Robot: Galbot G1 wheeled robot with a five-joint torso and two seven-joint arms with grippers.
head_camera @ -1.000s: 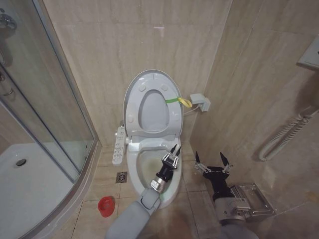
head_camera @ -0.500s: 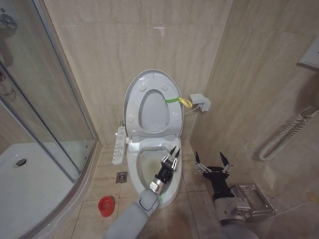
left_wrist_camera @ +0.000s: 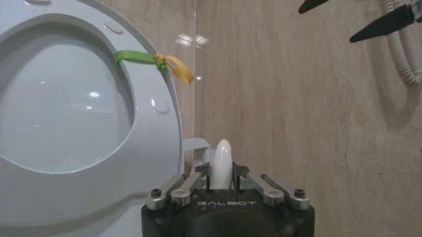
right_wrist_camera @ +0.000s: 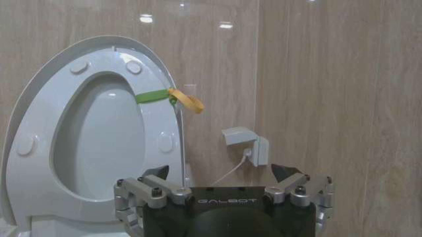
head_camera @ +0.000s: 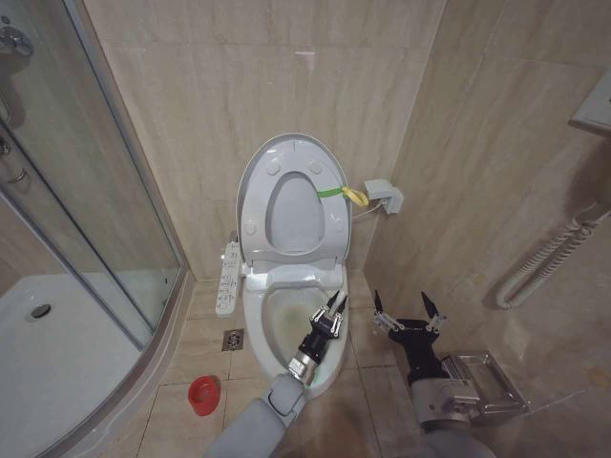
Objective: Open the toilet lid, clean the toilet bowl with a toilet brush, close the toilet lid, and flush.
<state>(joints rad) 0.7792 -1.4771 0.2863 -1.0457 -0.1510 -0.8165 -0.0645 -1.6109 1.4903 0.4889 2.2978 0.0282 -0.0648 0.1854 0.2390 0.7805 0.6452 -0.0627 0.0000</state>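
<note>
Your left gripper (head_camera: 333,307) sits over the right rim of the bowl (head_camera: 277,315), just in front of the raised seat. Its fingers are clenched on the brush (left_wrist_camera: 220,164): in the left wrist view you see the white rounded end of the handle standing up between the two jaws, gripped on both sides. The bristle head is hidden from you, so where it lies inside the bowl cannot be told.

Your right gripper (head_camera: 405,312) hangs beside the toilet on its right, near the side wall and apart from the bowl. Its black fingers are spread wide with nothing between them. In the left wrist view their tips show as dark points (left_wrist_camera: 389,20) against the tile.

The lid (head_camera: 250,181) stands upright against the back wall with the seat (head_camera: 325,215) folded up against it. A green-yellow band (head_camera: 342,194) is tied at their right edge.

Look into the bowl and you see yellowish staining on its inner wall; whether there is water at the bottom is hard to tell.

The red holder (head_camera: 202,393) stands on the floor to the left of the toilet, well apart from both grippers, and it looks empty. A control panel (head_camera: 228,279) runs along the toilet's left side.
</note>
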